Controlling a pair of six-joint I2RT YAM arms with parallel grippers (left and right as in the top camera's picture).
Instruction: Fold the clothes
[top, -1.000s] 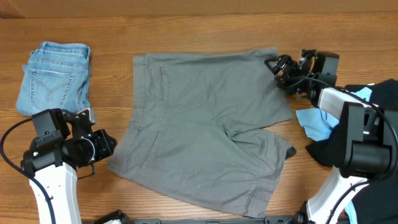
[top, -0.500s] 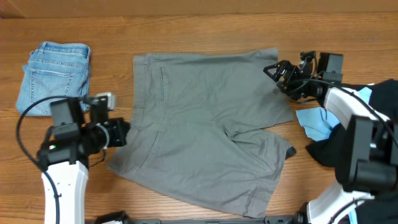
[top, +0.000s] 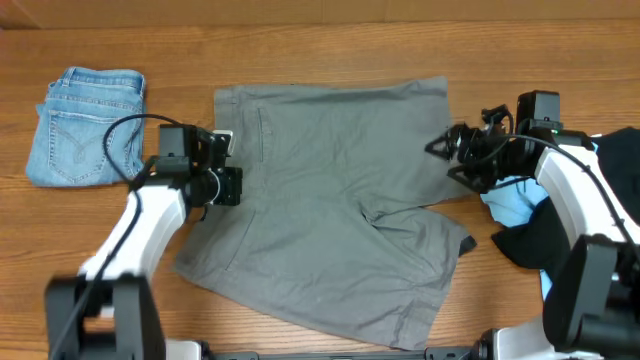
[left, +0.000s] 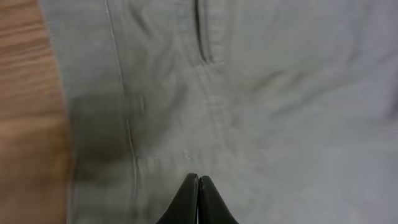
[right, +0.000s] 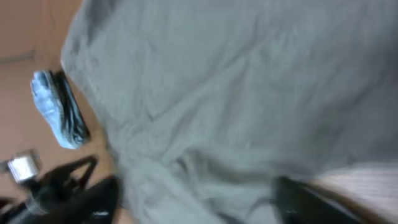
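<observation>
Your left pincer (left: 199, 186) is pinched closed with nothing in it, right over the waist end of the grey shorts (top: 330, 200). They lie flat, waist to your left, legs to your right. Your right pincer (top: 442, 160) looks spread apart and empty, by the far leg's hem. No words to read.

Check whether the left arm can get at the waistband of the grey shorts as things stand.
Probably yes. The left end effector hangs over the grey shorts beside the waistband, nothing lying between them; its fingers are shut, so it would have to open first.
</observation>
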